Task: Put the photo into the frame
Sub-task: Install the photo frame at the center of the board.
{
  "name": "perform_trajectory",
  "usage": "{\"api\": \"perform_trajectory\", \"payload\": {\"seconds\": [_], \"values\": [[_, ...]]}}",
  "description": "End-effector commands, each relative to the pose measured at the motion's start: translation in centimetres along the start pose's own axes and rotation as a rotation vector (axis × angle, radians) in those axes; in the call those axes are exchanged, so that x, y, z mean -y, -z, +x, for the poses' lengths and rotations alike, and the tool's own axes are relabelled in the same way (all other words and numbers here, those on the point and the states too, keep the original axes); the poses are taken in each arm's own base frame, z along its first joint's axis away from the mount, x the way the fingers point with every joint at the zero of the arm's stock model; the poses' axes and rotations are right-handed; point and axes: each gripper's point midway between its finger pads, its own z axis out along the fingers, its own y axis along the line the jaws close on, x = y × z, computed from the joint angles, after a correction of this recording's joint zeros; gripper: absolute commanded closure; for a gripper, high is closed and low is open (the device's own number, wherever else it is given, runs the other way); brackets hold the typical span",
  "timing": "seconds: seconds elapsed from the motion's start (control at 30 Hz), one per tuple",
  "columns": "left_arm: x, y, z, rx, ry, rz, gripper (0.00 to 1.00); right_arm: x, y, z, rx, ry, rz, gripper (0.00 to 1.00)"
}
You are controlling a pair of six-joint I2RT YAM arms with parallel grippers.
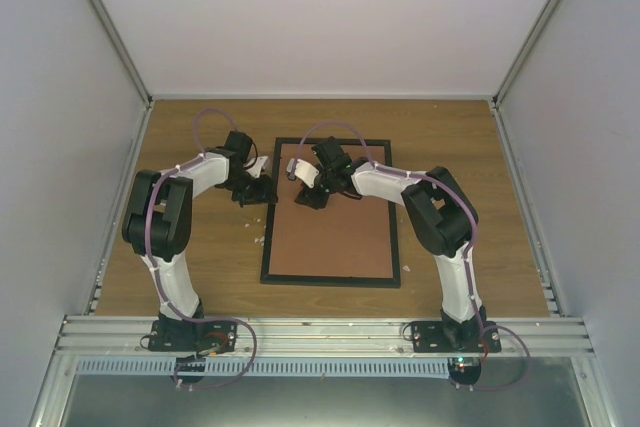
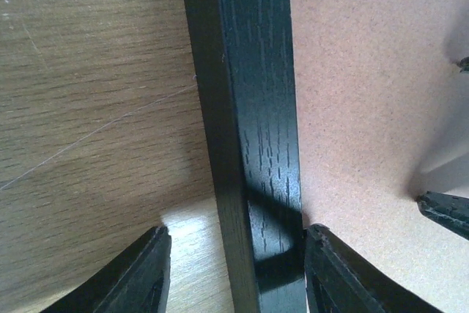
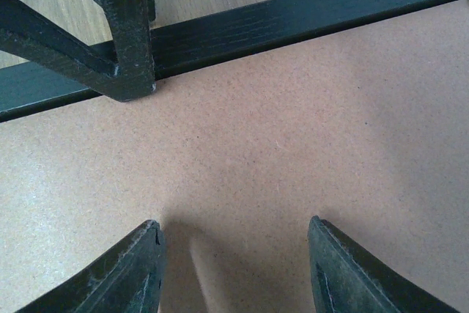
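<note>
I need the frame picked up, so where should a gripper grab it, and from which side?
Probably its left long rail, from above: the frame lies flat, and the left gripper straddles that narrow bar, open, with room on the left side only.

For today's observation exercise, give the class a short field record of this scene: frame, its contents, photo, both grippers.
frame: black, flat on table
inside frame: brown board
photo: not in view
left gripper: open, straddling frame's left rail
right gripper: open, over board
</note>
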Motion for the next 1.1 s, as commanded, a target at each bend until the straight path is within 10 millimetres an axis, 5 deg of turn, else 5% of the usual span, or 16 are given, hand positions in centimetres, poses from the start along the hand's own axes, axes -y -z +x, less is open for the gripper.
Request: {"api": "perform_trajectory", "payload": {"seconds": [0.0,0.13,0.3,0.4,0.57,0.73,0.87,1.07], "values": [[-3.6,-3.2,1.6,-0.062,0.028,-0.147,0.49,-1.5,-1.3,5.7,-0.173,-0.058,-0.051,0.45],[-2.7,-2.2,0.6,-0.023,-0.003,-0.121,0.48,-1.6,-1.3,5.6,-0.173,-0.058,-0.055,0.45],[-0.1,3.8,-3.6,0.183,-0.126,-0.052,0.41,-1.8,-0.2,4.1,-0.132,-0.06,-0.078,0.45],[1.1,7.0,-4.1,0.251,-0.217,-0.035,0.36,-2.4,0.8,2.7,-0.083,-0.047,-0.109,0.45],[2.8,8.2,-0.3,0.208,-0.418,0.041,0.25,-3.8,2.5,1.1,-0.016,0.007,-0.174,0.45],[4.7,10.3,5.0,0.26,-0.821,0.11,0.21,-5.8,3.7,0.9,0.009,0.019,-0.266,0.46],[5.1,9.4,8.6,0.191,-1.021,0.079,0.22,-6.4,4.1,1.1,0.005,0.005,-0.274,0.46],[4.3,7.5,9.0,0.131,-1.027,-0.023,0.29,-6.2,3.5,2.1,-0.031,-0.017,-0.232,0.48]]}}
